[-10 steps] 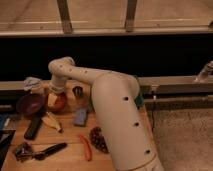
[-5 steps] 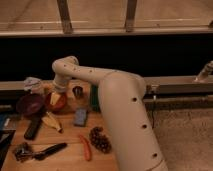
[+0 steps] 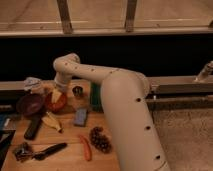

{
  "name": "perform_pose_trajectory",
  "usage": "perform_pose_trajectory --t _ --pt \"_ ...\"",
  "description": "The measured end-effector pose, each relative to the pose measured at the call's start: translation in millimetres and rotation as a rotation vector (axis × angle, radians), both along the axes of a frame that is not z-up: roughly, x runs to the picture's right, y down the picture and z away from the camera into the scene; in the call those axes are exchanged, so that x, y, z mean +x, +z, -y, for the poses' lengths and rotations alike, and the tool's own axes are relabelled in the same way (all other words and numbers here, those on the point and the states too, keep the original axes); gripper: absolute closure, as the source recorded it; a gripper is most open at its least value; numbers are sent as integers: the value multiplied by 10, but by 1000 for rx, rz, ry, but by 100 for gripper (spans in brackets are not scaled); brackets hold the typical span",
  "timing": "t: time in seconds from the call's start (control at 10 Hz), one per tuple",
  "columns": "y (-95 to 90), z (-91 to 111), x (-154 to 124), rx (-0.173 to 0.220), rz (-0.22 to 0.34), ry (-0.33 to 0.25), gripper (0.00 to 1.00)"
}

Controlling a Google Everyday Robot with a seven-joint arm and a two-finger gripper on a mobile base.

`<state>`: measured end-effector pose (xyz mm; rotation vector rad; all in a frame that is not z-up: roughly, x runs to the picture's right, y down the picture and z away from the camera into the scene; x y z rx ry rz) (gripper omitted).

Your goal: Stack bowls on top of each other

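The arm (image 3: 120,105) reaches across the worktop (image 3: 67,136) from the right and bends down at its far end. That puts the gripper (image 3: 56,95) right over the orange bowl (image 3: 57,105). The jaws stand wide apart and grip nothing. Whether they touch the rim, I cannot tell.

Both bowls sit side by side near the back left corner, rims close or touching. The purple bowl (image 3: 30,104) is on the left, and neither bowl is stacked yet. The wrist points down over the orange bowl, most likely because a shallow bowl is easiest to take by its rim from above. With the jaws spread, one can pass inside the wall and one outside.

This looks like the approach to the first pick, so the task is at an early stage. The purple bowl lies just beside it, so the carry would be short: lift, shift left, lower.

The cup (image 3: 77,91) stands just right of the orange bowl, with the tray (image 3: 96,99) beyond it. The banana (image 3: 51,121) lies in front. The crowding around the bowl may be another reason for coming in from above.
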<state>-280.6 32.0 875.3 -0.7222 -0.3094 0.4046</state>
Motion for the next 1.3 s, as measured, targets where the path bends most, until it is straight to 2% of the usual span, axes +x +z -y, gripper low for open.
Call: perform_pose_trajectory --t 0.3,0.4,0.6,0.7,1.1,1.2,1.3 --pt "435 -103 52 -27 -13 14 30" --pt "522 -136 67 -44 -14 21 32" --pt "622 -254 67 -73 -20 18 47" --pt "603 -322 34 -79 -15 8 59" --pt "415 -380 81 -96 -8 -5 96" --pt "380 -391 164 -105 -13 4 100" --pt "282 -380 262 -134 4 43 100"
